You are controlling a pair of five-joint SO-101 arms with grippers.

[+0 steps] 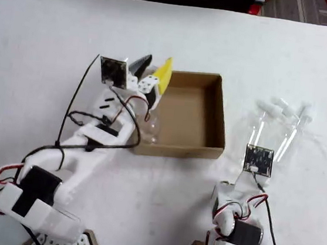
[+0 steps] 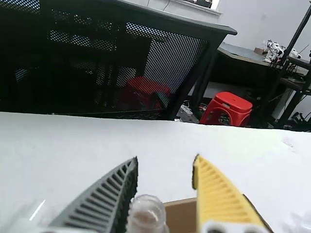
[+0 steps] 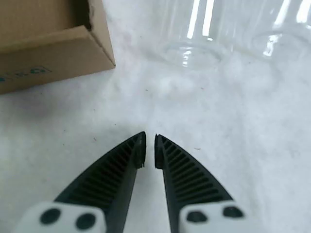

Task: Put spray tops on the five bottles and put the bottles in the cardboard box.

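My left gripper hangs over the left end of the cardboard box, its black and yellow fingers spread open. In the left wrist view the bare neck of a clear bottle shows between the fingers of the left gripper, close to the black finger and apart from the yellow one. That bottle stands at the box's near-left corner. Several clear bottles with white spray tops stand right of the box. My right gripper is shut and empty, low over the table short of two bottles.
A corner of the box lies beside the right gripper's path. The right arm's base sits at the near edge. The white table extends far left and behind the box. A red stool and dark mesh furniture stand beyond the table.
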